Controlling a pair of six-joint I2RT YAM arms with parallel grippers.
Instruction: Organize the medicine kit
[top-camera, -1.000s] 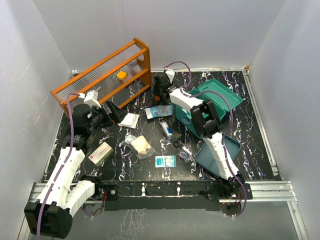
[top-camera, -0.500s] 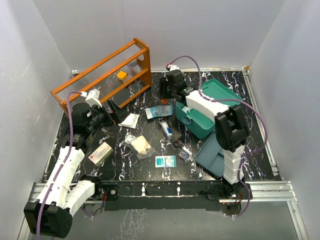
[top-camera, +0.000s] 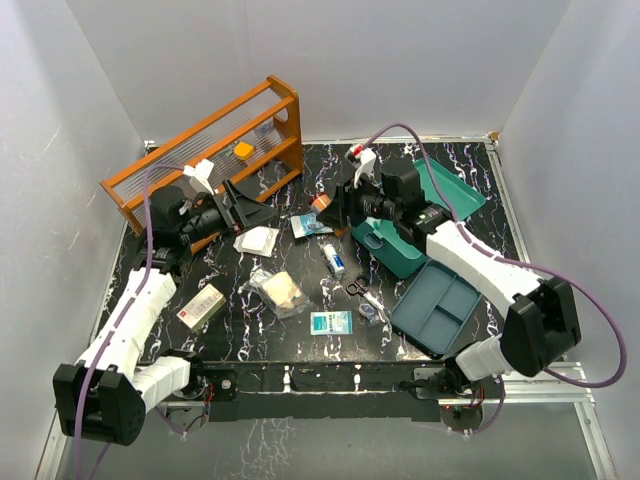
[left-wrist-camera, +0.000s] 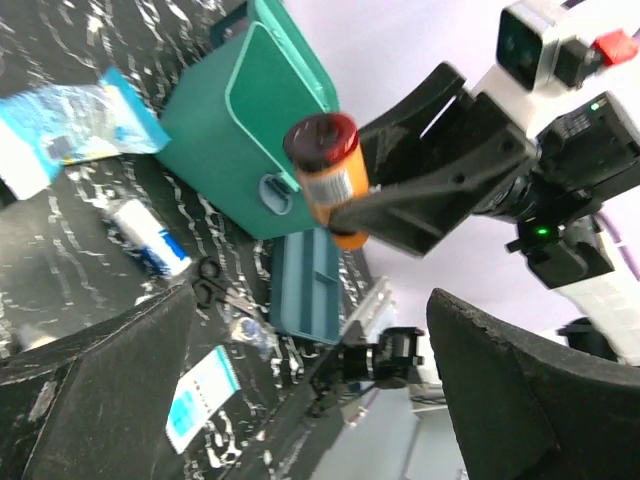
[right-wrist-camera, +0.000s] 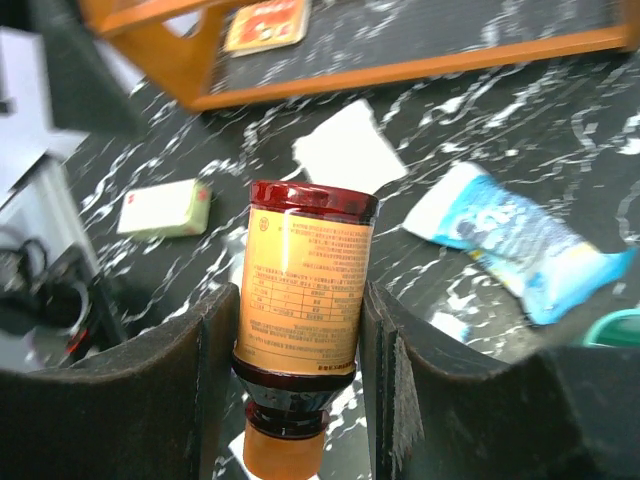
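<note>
The medicine kit (top-camera: 398, 247) is a teal box lying open at the right of the table, its lid (top-camera: 452, 188) tipped back; it also shows in the left wrist view (left-wrist-camera: 228, 135). My right gripper (top-camera: 335, 205) is shut on a brown medicine bottle (right-wrist-camera: 305, 290) with an orange label and an orange cap. It holds the bottle (top-camera: 322, 203) in the air left of the kit, base pointing left. My left gripper (top-camera: 256, 206) is wide open and faces the bottle (left-wrist-camera: 325, 175) from the left, a short way off, with nothing between its fingers.
An orange wooden rack (top-camera: 210, 150) stands at the back left. A blue-grey divided tray (top-camera: 440, 308) lies at the front right. Scattered between them are a blue packet (top-camera: 318, 222), a white sachet (top-camera: 260, 240), a small box (top-camera: 200, 305), a tube (top-camera: 333, 258), scissors (top-camera: 362, 292) and a teal card (top-camera: 331, 322).
The right arm's elbow has swung out to the right and its gripper has come forward, now pointing left with the bottle. The left gripper has lifted and moved right toward it.
</note>
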